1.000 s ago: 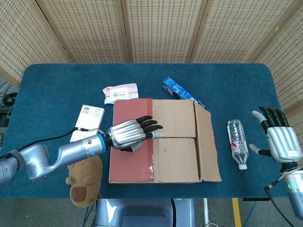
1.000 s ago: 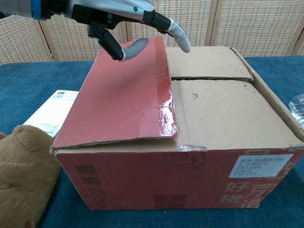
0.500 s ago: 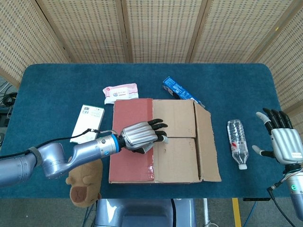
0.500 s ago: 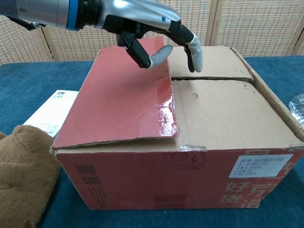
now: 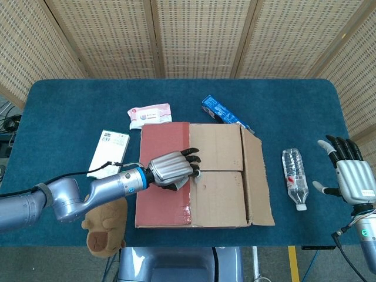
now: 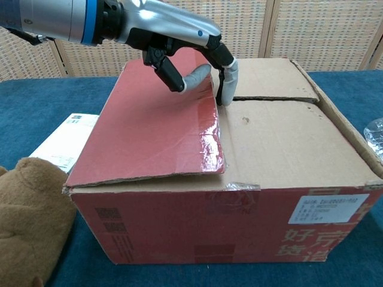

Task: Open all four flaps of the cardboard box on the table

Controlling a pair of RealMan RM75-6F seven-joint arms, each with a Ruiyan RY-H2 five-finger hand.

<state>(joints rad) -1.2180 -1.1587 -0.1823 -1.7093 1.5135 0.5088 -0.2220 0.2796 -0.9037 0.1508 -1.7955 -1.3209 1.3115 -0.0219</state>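
The cardboard box (image 5: 202, 176) (image 6: 269, 161) sits mid-table with its flaps down: a red left flap (image 5: 163, 176) (image 6: 155, 131) on top, brown inner flaps (image 5: 216, 147) and a brown right flap (image 5: 257, 182) slightly lifted. My left hand (image 5: 172, 169) (image 6: 179, 42) hovers over the red flap's right edge, fingers curled down, fingertips (image 6: 227, 84) touching the seam between the brown flaps. It holds nothing. My right hand (image 5: 349, 173) stays at the table's right edge, fingers spread, away from the box.
A clear plastic bottle (image 5: 294, 186) lies right of the box. A brown plush toy (image 5: 104, 226) (image 6: 27, 221) sits at the front left. A white leaflet (image 5: 108, 151), a pink-white packet (image 5: 150, 114) and a blue package (image 5: 220, 111) lie around the box's back and left.
My left hand has moved slightly right and curled its fingers downward, so the fingertips now meet the box top at the red flap's edge. The right hand has barely moved.
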